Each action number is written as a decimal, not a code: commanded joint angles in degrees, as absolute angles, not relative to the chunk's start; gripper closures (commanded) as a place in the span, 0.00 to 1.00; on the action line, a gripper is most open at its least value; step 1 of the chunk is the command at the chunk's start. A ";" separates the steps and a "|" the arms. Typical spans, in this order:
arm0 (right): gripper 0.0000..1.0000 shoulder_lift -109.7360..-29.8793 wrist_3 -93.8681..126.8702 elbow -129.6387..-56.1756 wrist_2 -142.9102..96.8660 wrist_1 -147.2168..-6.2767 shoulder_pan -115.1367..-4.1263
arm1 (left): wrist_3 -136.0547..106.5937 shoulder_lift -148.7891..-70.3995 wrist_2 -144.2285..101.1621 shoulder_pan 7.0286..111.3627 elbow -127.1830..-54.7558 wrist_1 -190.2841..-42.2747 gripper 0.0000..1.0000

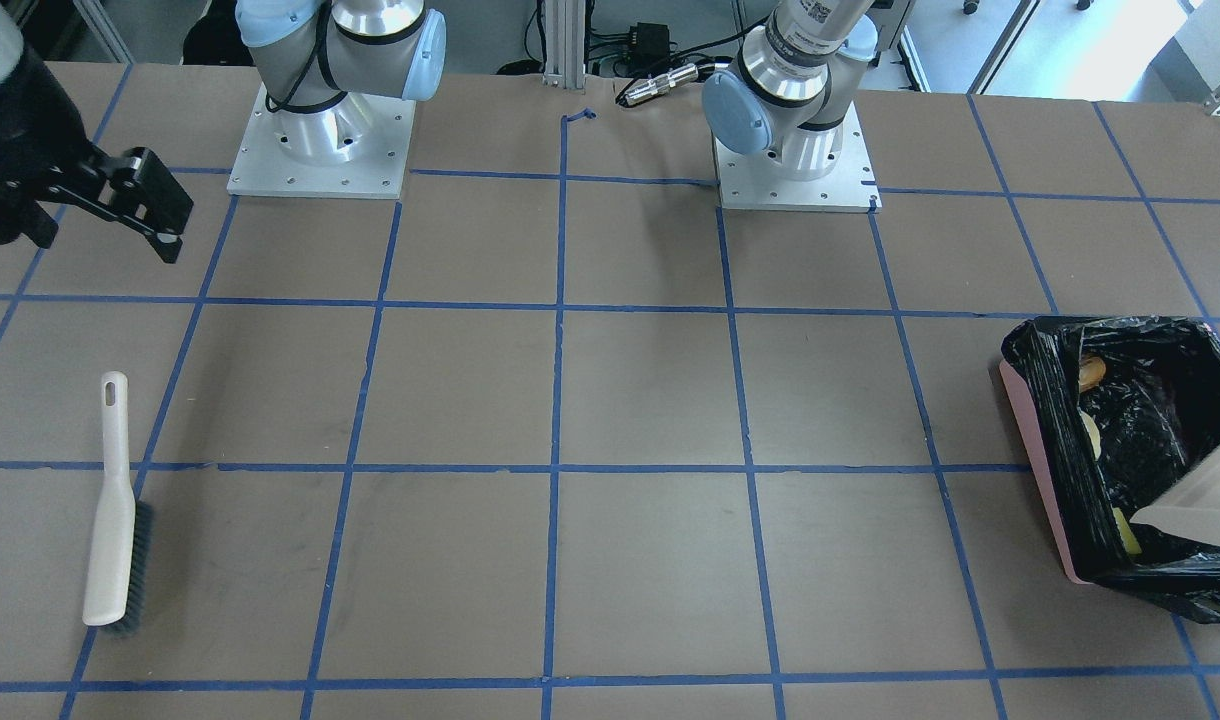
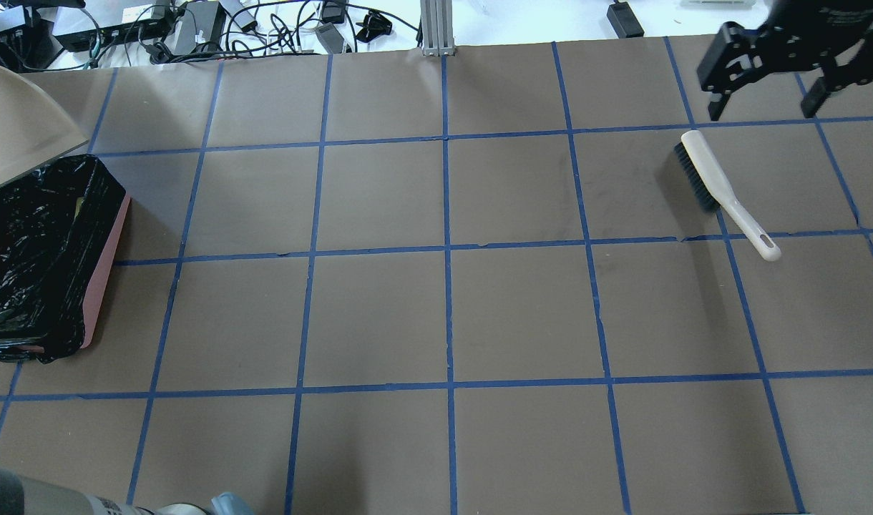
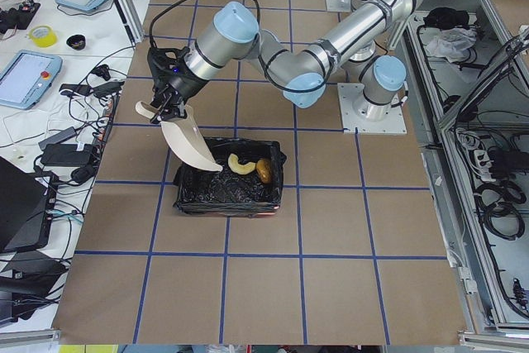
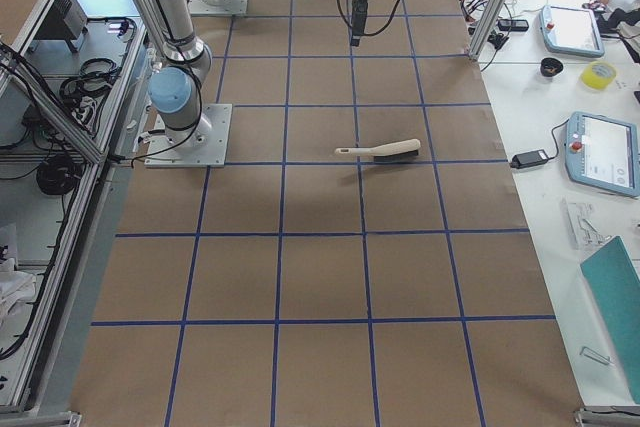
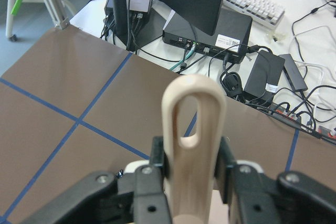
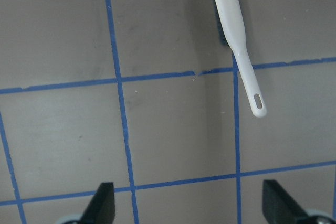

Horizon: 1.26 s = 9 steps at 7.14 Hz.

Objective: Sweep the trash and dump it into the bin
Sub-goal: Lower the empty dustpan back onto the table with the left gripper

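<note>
The bin (image 1: 1045, 470), pink-sided with a black bag, stands at the table's left end (image 2: 107, 279). The croissant piece (image 3: 241, 164) and the potato lump (image 3: 264, 171) lie inside it. A yellow bit of the sponge (image 1: 1127, 533) shows by the bin's wall. My left gripper (image 5: 191, 174) is shut on the handle of the beige dustpan (image 3: 192, 142), which hangs tilted with its mouth over the bin (image 3: 227, 196). My right gripper (image 2: 762, 107) is open and empty, above the table just beyond the brush (image 2: 715, 186).
The beige brush (image 1: 110, 530) lies flat on the table's right side, its handle toward the robot (image 6: 233, 30). Both arm bases (image 1: 320, 150) stand along the table's near edge. Cables and power bricks (image 2: 193, 28) line the far edge.
</note>
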<state>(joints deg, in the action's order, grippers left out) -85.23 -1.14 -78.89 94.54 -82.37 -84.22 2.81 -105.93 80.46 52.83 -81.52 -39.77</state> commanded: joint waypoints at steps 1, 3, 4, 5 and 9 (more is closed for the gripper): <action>0.00 -84.20 4.55 -81.10 94.92 -85.43 -92.86 | -11.54 -106.78 91.91 60.62 -81.83 -40.69 1.00; 0.00 -85.07 5.10 -85.33 98.26 -88.49 -97.82 | -28.65 -106.79 91.93 63.79 -81.57 -50.74 1.00; 0.01 -85.77 4.31 -84.82 97.74 -89.72 -97.13 | -38.57 -106.70 93.06 66.42 -81.56 -55.50 1.00; 0.01 -87.78 4.05 -84.73 93.47 -89.82 -96.86 | -47.46 -107.22 93.51 69.23 -81.82 -57.98 1.00; 0.00 -89.21 4.39 -84.82 83.15 -86.75 -94.75 | -69.93 -112.75 91.94 75.41 -83.49 -61.17 1.00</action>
<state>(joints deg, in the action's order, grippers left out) -88.91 4.44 -84.86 84.57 -87.45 -95.75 -65.23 -110.70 92.70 74.59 -82.75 -61.04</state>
